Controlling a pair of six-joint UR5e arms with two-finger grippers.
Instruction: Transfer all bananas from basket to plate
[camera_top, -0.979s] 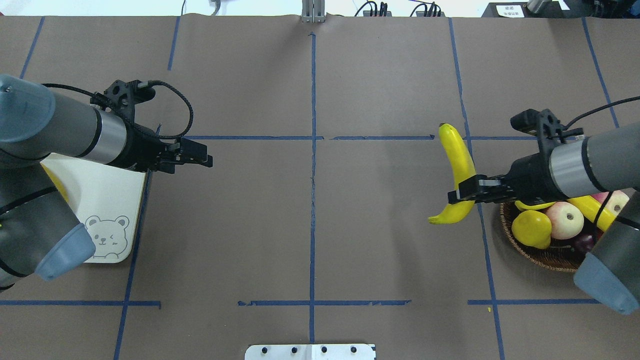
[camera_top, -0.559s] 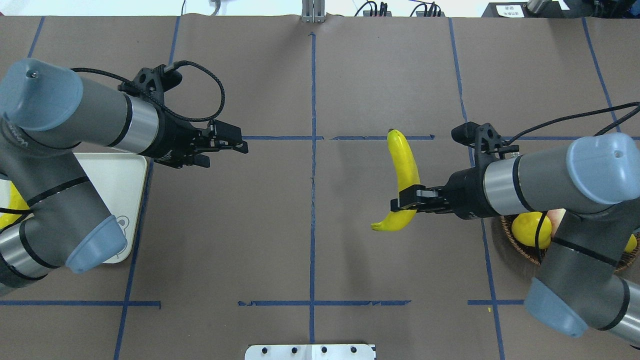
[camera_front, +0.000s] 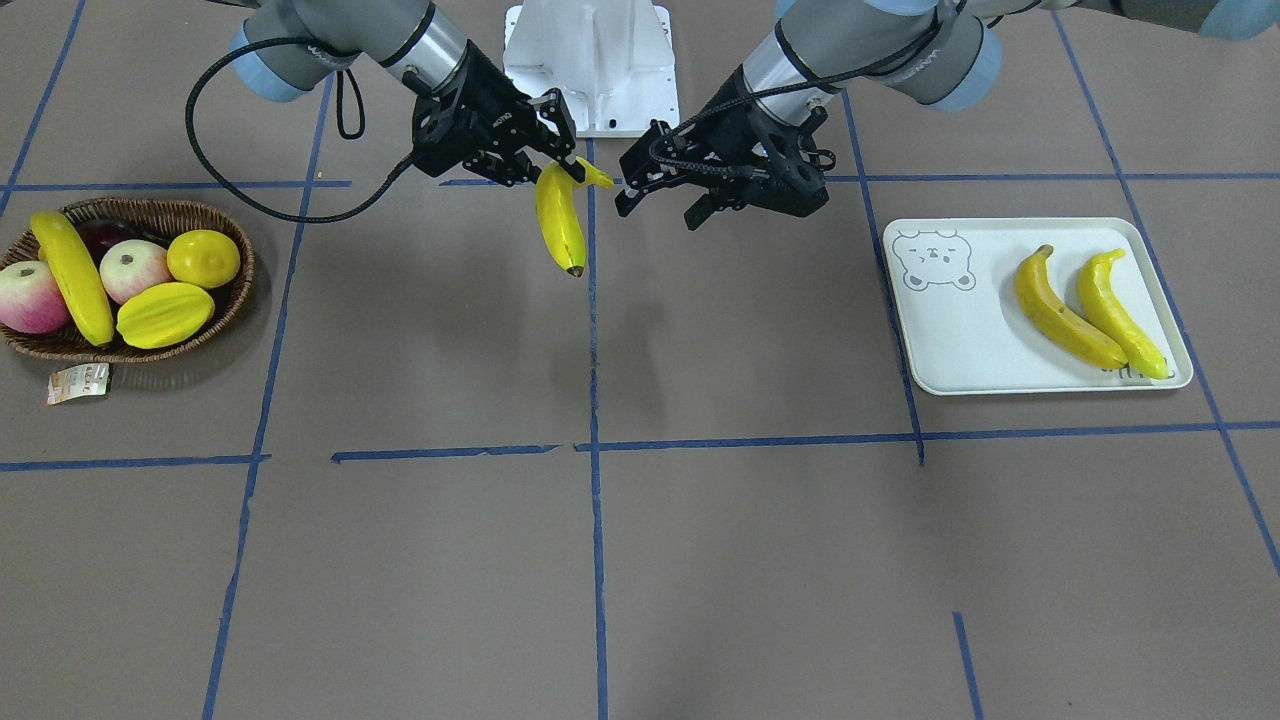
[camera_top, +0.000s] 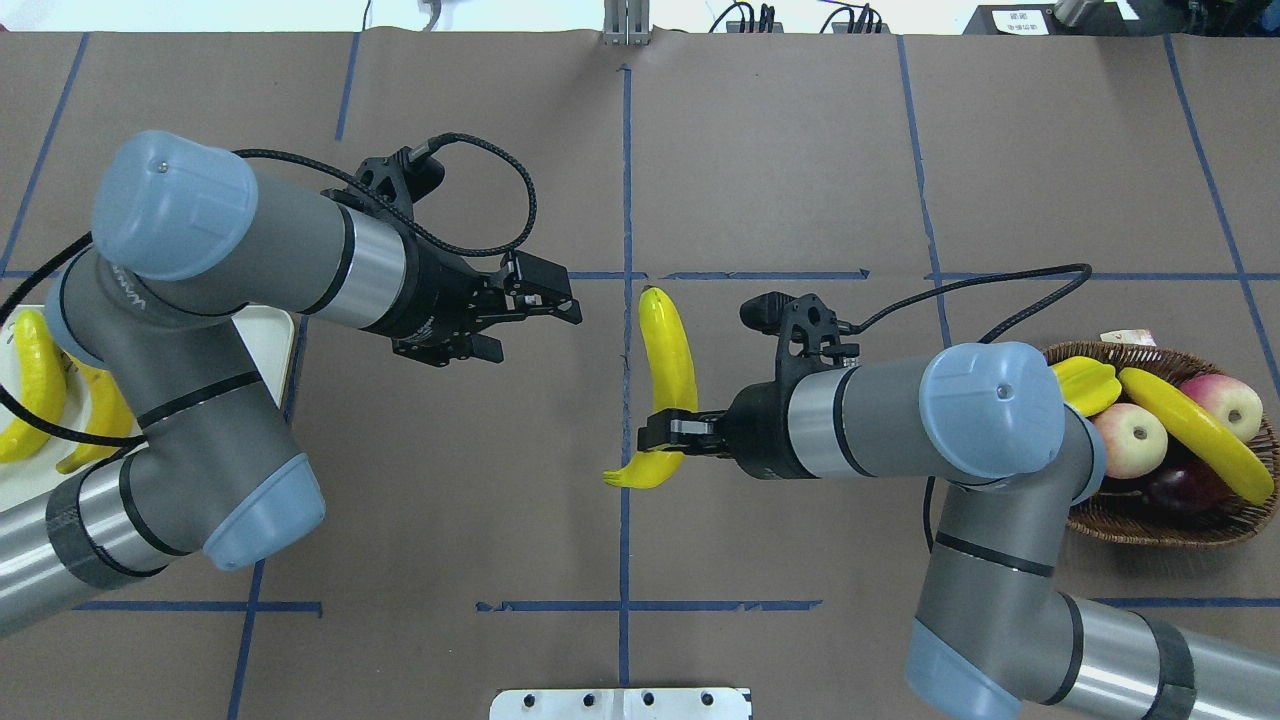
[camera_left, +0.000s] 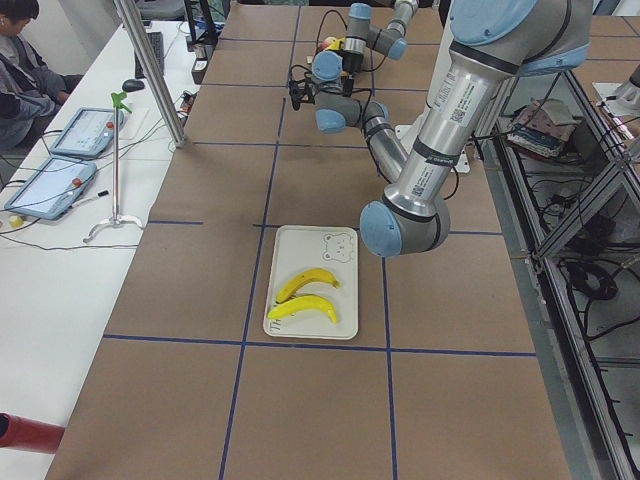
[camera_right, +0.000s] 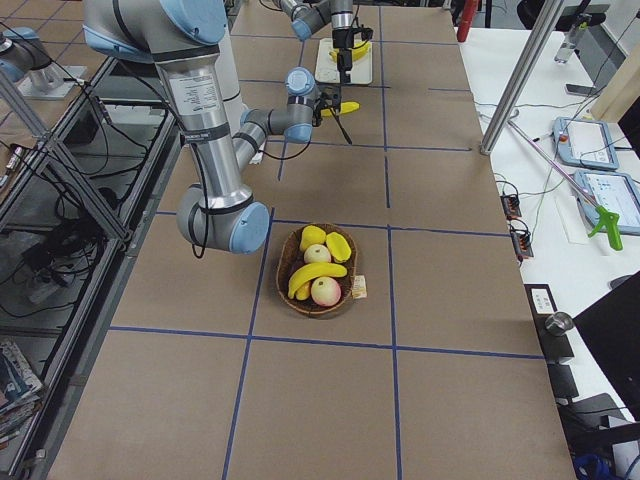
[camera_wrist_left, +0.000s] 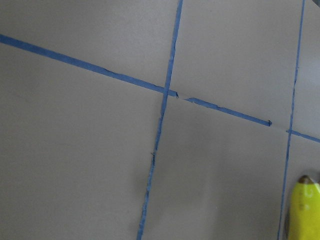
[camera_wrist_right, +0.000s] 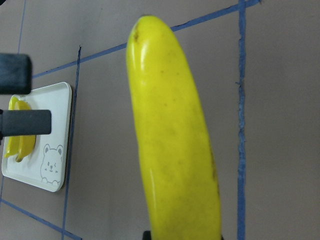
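Right claw (camera_top: 665, 432) is clamped on a banana (camera_top: 672, 340) near its stem end, holding it above the middle of the tabletop (camera_top: 800, 150). Left claw (camera_front: 657, 200), spread wide and empty, hovers just beside it. Two bananas (camera_front: 1065, 310) lie side by side on the plate (camera_front: 960, 350). Another banana (camera_front: 72, 275) lies in the basket (camera_front: 243, 270) among other fruit (camera_front: 165, 313).

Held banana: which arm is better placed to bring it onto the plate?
Left. The left gripper hangs open beside the banana that the right gripper clamps at mid-table, and the plate, with two bananas, lies on the left arm's side.
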